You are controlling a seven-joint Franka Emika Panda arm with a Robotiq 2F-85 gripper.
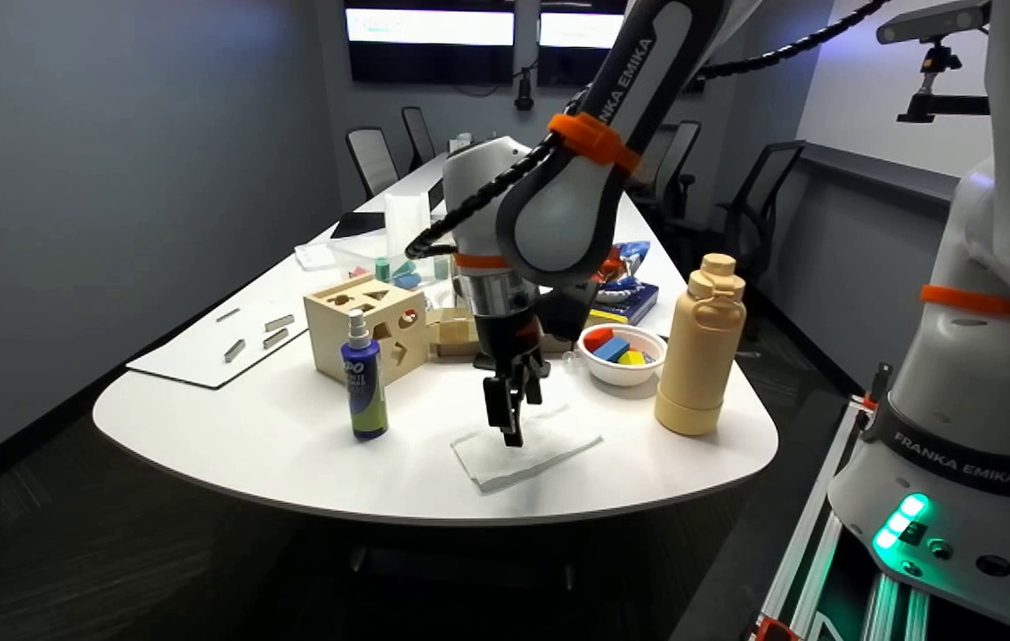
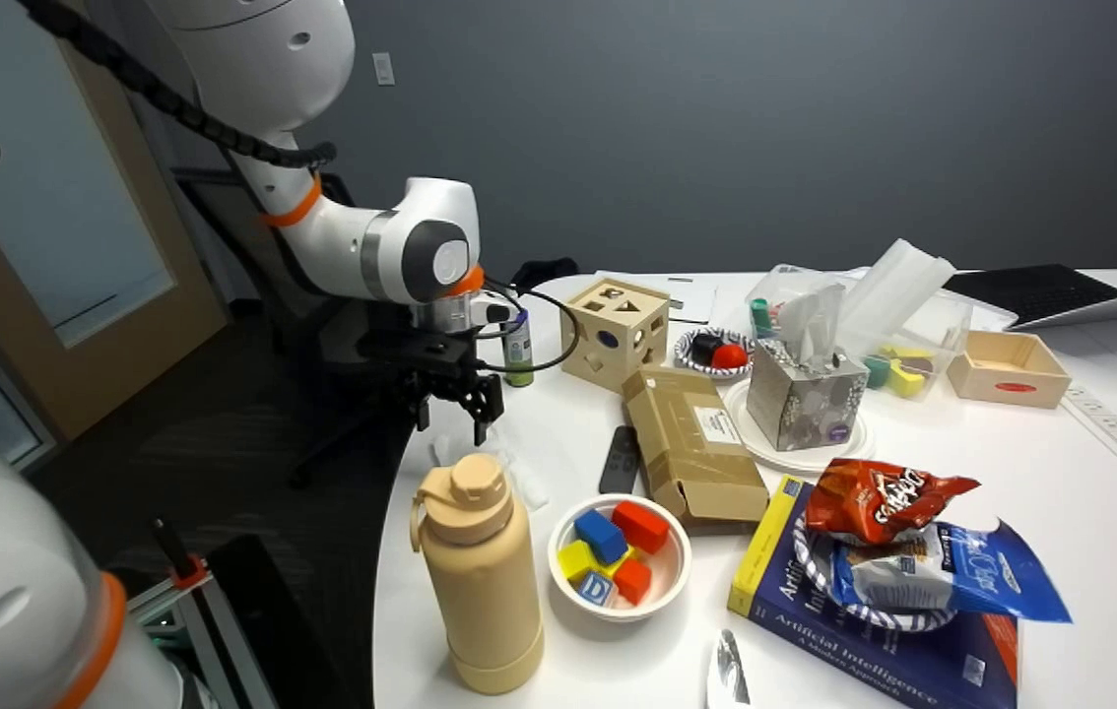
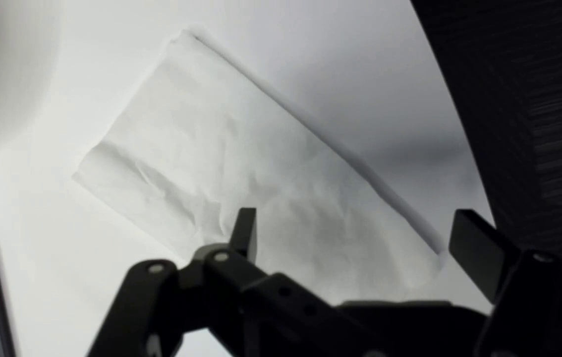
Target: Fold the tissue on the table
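The white table (image 1: 247, 436) is the biggest thing here, its rounded end under the robot arm (image 1: 549, 218). On it stand a wooden box (image 2: 623, 335) with cut-out holes and a tan bottle (image 1: 701, 356). The gripper (image 3: 360, 243) is released, two fingers spread wide over the tissue (image 3: 261, 158) (whether their tips touch it is unclear). Creased, the tissue lies near the table's edge, between the tan bottle and a spray bottle (image 1: 366, 383). Near the tan bottle sits a bowl (image 1: 621, 373) of coloured blocks (image 2: 602, 537).

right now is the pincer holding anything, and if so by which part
Nothing is held: the pincer is open above the tissue, which lies on the table.
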